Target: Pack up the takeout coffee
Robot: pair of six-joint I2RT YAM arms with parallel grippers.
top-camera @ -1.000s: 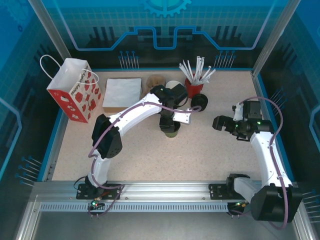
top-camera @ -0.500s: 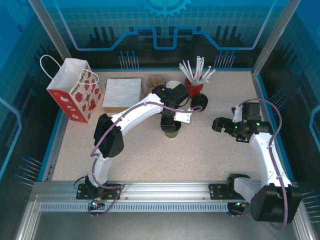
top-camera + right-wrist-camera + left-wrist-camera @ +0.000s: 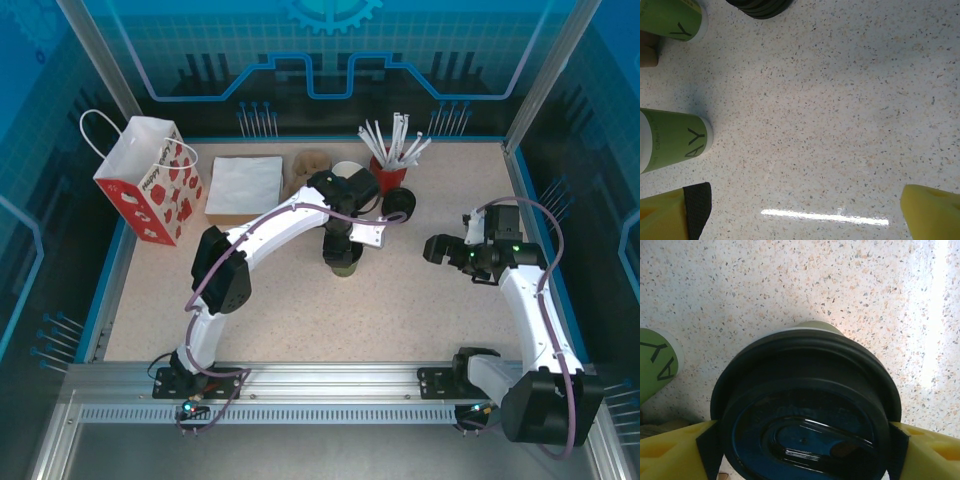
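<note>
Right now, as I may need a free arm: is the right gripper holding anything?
No, the right gripper is open, with bare table between its fingers.

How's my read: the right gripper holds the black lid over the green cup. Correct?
No, the left gripper holds the black lid over the green cup; the left wrist view shows its fingers on either side. The right gripper is open above the table.

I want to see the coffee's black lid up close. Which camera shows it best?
The left wrist camera: the lid looks huge there, between the yellow fingers of the left pincer. From above, the left arm covers it, and a bit of the cup peeks out.
</note>
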